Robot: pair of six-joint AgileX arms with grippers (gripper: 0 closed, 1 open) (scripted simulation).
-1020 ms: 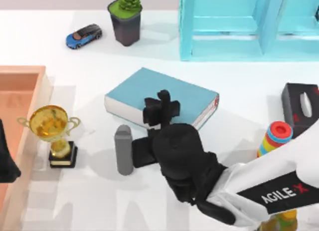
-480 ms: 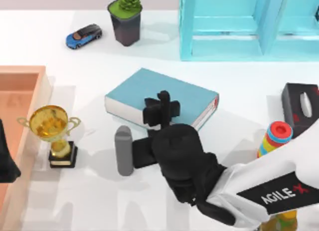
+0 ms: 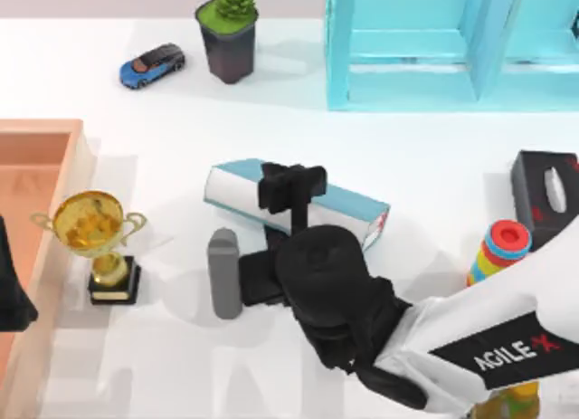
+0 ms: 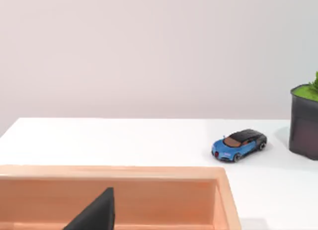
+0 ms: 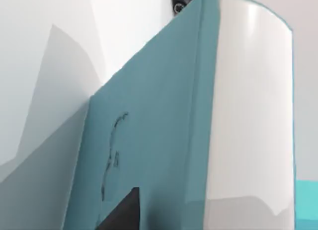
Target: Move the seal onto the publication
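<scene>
The publication (image 3: 348, 202), a thick teal book, lies mid-table, tipped so that its white page edges (image 3: 231, 191) face up at its left end. My right gripper (image 3: 291, 188) is pressed against the book's near side, its black wrist covering the part below. In the right wrist view the teal cover (image 5: 149, 130) and page edges (image 5: 248, 101) stand very close, with one black finger (image 5: 124, 210) at the cover. The seal is hidden. My left arm (image 3: 9, 297) is parked at the left edge over the tray.
A gold trophy (image 3: 90, 229) stands left of my right arm. An orange tray (image 3: 54, 138) lies far left. A toy car (image 3: 152, 64), plant pot (image 3: 228, 30) and teal shelf (image 3: 434, 39) line the back. Tissue box (image 3: 545, 193) and striped stack (image 3: 499, 249) sit right.
The book has tipped up from lying flat, its teal face now narrower and its page edges turned upward. My right gripper has shifted slightly toward the back with it.
</scene>
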